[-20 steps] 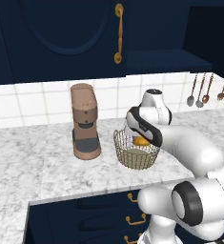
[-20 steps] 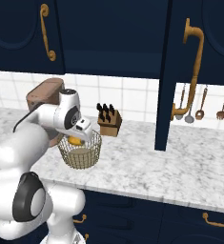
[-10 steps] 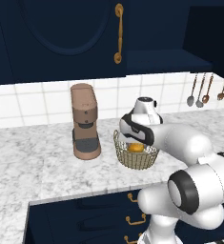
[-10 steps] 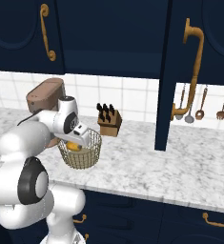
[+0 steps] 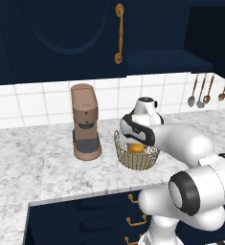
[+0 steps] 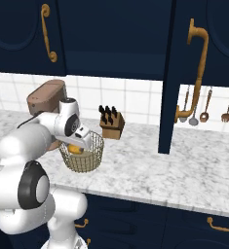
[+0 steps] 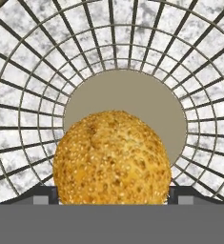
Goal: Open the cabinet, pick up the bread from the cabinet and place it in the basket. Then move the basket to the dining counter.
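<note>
The wire mesh basket (image 5: 137, 161) (image 6: 82, 156) stands on the marble counter, right of the coffee machine. My gripper (image 5: 135, 142) (image 6: 80, 145) (image 7: 111, 193) reaches down into it from above. The round golden bread (image 5: 136, 148) (image 6: 75, 149) (image 7: 112, 159) sits between my fingertips (image 7: 44, 194), which press on both its sides. In the hand view it hangs over the basket's beige bottom (image 7: 132, 93). The navy cabinet (image 5: 61, 43) is above the counter; one door (image 6: 218, 58) stands swung open at the right. The dining counter is out of view.
A brown coffee machine (image 5: 85, 122) (image 6: 44, 97) stands close to the basket's left. A knife block (image 6: 111, 125) sits behind it by the tiled wall. Utensils (image 5: 202, 91) (image 6: 203, 104) hang at the right. Brass-handled drawers (image 5: 135, 220) lie under the marble counter (image 5: 32, 162).
My hand has sunk a little and shifted left, deeper into the basket, carrying the bread with it. The basket and coffee machine have stayed put.
</note>
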